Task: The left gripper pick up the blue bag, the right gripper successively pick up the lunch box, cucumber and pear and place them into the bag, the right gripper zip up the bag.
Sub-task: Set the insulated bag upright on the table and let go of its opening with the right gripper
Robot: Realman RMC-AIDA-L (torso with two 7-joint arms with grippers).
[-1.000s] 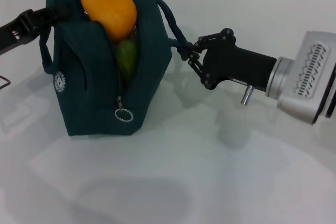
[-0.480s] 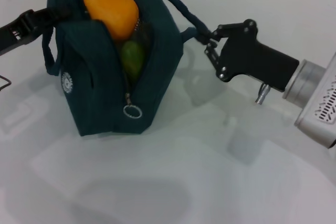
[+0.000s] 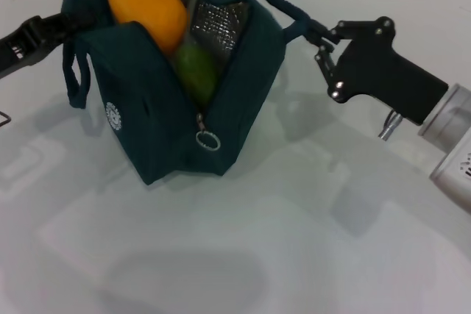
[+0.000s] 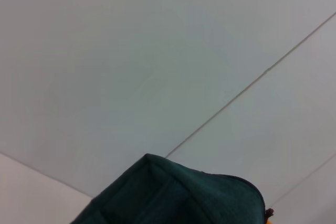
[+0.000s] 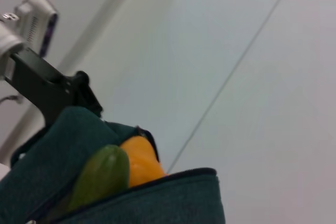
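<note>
Head view | right hand [image 3: 321, 37] clamped on blue bag [image 3: 158, 119] handle | left hand [image 3: 62, 26] grips far side

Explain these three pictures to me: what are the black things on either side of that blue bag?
They are a robot's two arms. The big picture comes from a camera on its head; the other two come from cameras on its wrists. The left gripper holds the blue bag at one side, and the right gripper grips a loop handle on the other, jaws closed. The bag sits on a white table, unzipped, with the pear and the cucumber poking out. The wrist pictures show the bag's top from each side.
</note>
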